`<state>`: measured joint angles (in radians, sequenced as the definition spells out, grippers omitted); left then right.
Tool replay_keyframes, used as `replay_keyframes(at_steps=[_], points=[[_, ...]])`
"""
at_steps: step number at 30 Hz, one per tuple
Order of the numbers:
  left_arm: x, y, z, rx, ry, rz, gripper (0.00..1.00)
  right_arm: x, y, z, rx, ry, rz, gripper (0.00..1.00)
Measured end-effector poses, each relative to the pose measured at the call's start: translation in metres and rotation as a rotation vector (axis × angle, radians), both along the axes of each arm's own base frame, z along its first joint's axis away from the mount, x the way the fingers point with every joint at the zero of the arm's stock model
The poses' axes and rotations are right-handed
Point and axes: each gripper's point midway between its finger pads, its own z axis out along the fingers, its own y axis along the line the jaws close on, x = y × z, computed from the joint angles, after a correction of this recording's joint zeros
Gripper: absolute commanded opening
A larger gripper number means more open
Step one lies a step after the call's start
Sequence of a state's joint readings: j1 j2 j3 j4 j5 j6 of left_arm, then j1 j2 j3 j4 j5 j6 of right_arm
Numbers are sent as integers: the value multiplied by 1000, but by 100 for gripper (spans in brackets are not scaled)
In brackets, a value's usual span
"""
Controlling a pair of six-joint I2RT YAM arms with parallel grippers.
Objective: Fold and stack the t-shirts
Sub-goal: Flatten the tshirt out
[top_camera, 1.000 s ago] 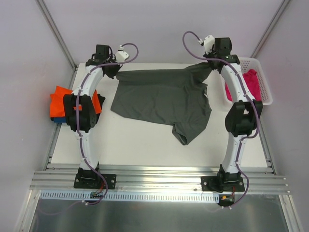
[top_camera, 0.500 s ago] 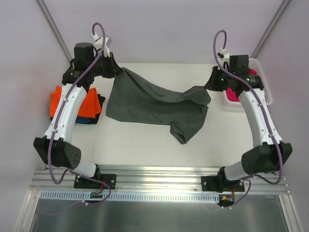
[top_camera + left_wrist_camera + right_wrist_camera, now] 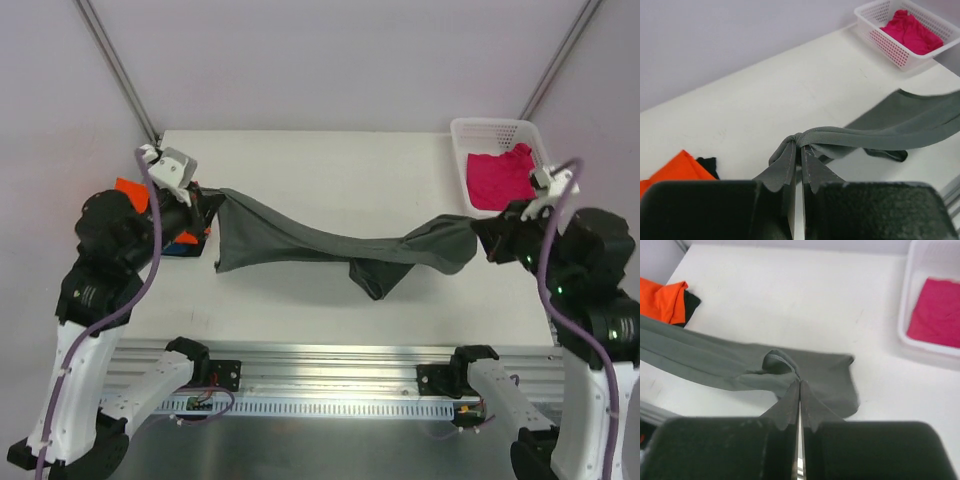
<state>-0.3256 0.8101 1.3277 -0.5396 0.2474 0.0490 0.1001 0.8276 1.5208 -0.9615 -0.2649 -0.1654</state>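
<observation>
White table [image 3: 330, 165] boxed in by pale walls [image 3: 320, 60]. At the far left edge, an orange shirt [image 3: 127, 189] lying flat, with a dark bit of cloth [image 3: 707, 162] showing just beside it. Close by, left gripper [image 3: 205, 200] held above the table, jaws pressed tight together on a bunched corner of the grey shirt [image 3: 330, 245]. From there, grey shirt strung out as a sagging, twisted band across the middle of the table toward the right. Widest near the left end, narrowing along the way. One loose fold hanging down near the middle, seemingly touching the table; hard to tell how much of the rest rests on it. At the right end, right gripper [image 3: 487, 240] likewise pinched fully closed on the shirt's other end, cloth gathered into folds just ahead of the fingertips. Beyond that, in the far right corner of the table, a white mesh basket [image 3: 462, 150] with a pink shirt [image 3: 500, 178] crumpled inside. Grey shirt apart from the basket, near the orange shirt at its left end.
</observation>
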Motion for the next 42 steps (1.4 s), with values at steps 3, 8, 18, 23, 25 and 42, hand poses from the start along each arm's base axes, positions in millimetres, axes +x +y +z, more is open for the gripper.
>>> replay_keyframes(at_steps=[3, 8, 18, 23, 25, 42], points=[[-13, 14, 22, 21, -85, 34, 0, -34, -14, 20, -55, -140, -29, 1], [-10, 34, 95, 46, -242, 112, 0, -62, -36, 91, -134, -355, -105, 1], [2, 33, 190, 35, -447, 121, 0, -29, -47, 215, -211, -672, -175, 1], [26, 25, 155, 61, -369, 108, 0, 25, -42, 182, -234, -555, -157, 1], [41, 19, 123, 82, -300, 91, 0, 50, -39, 146, -252, -451, -140, 1], [169, -12, -177, 291, 402, -14, 0, 216, -30, -126, -424, 321, -11, 1]])
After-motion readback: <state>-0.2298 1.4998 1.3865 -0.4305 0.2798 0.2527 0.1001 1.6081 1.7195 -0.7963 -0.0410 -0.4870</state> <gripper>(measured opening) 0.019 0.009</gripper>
